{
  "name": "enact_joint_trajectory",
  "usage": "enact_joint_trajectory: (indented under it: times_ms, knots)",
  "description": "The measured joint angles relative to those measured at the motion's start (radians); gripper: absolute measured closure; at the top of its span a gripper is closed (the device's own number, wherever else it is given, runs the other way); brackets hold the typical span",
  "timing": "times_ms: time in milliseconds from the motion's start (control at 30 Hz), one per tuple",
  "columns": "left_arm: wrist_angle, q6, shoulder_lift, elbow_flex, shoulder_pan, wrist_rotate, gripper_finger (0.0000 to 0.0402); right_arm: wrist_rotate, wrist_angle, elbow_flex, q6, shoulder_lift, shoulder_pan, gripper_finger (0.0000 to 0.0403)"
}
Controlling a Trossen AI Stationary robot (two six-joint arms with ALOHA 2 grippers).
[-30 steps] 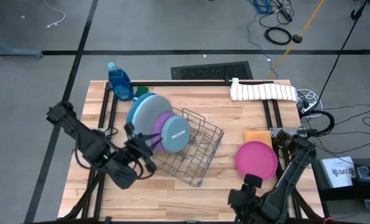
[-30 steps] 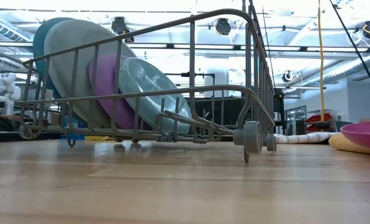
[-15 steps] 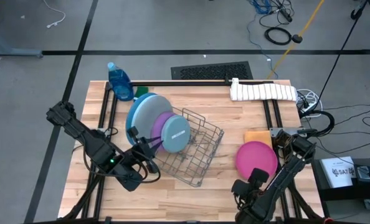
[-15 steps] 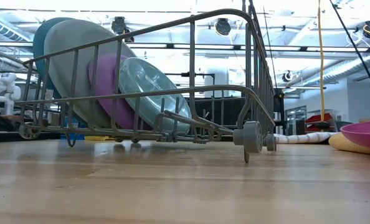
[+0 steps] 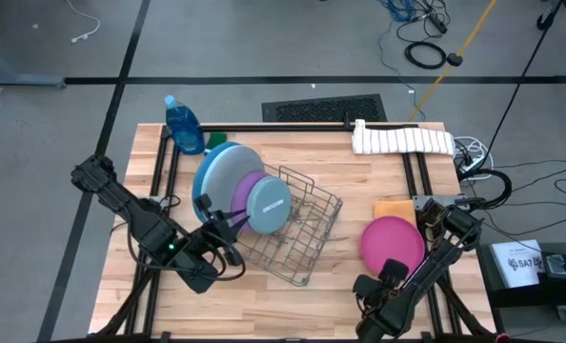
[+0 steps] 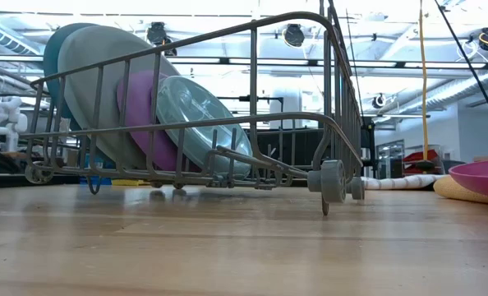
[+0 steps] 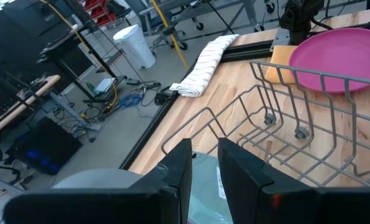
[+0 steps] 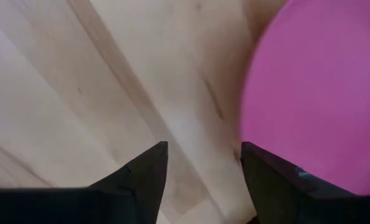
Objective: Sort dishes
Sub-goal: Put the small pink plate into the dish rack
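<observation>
Printing shows on the pale blue plate's label and the box right of the table; the blue bottle [image 5: 184, 126] at the table's [image 5: 340, 181] 11 o'clock corner has none legible. The wire rack [image 5: 297, 224] holds four dishes on edge: teal plate [image 6: 57, 45] mostly hidden behind the grey plate [image 5: 221, 171], then purple plate [image 6: 141, 107] and pale blue plate [image 5: 269, 205]. The left gripper [image 7: 203, 168] sits at the rack's 8 o'clock, fingers a narrow gap apart over the pale plate's rim; whether it grips is unclear. The right gripper [image 8: 203, 162], fingers spread and empty, hovers at 7 o'clock of the pink plate [image 5: 394, 244], which half covers the orange sponge [image 5: 393, 209].

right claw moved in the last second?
Yes. In the high view the right claw has slid toward the table's far edge, slightly closer to the pink plate.
</observation>
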Motion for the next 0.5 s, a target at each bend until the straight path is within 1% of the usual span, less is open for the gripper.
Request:
enact_joint_trajectory:
  times_ms: [67, 167, 267, 367, 500]
  knots:
    - [0.0, 0.0, 0.0, 0.0, 0.0, 0.0, 0.032, -0.019, 0.047, -0.022, 0.01, 0.0, 0.0, 0.0197]
    - [0.0, 0.0, 0.0, 0.0, 0.002, 0.0, 0.032, -0.019, 0.088, -0.046, 0.017, 0.0, 0.0, 0.018]
    - [0.0, 0.0, 0.0, 0.0, 0.002, 0.0, 0.032, -0.018, 0.046, -0.072, 0.034, 0.0, 0.0, 0.0169]
    - [0.0, 0.0, 0.0, 0.0, 0.002, 0.0, 0.032, -0.018, 0.035, -0.11, 0.001, 0.0, 0.0, 0.0169]
    - [0.0, 0.001, 0.0, 0.0, 0.002, 0.0, 0.032, -0.018, 0.154, -0.158, -0.06, 0.0, -0.001, 0.0179]
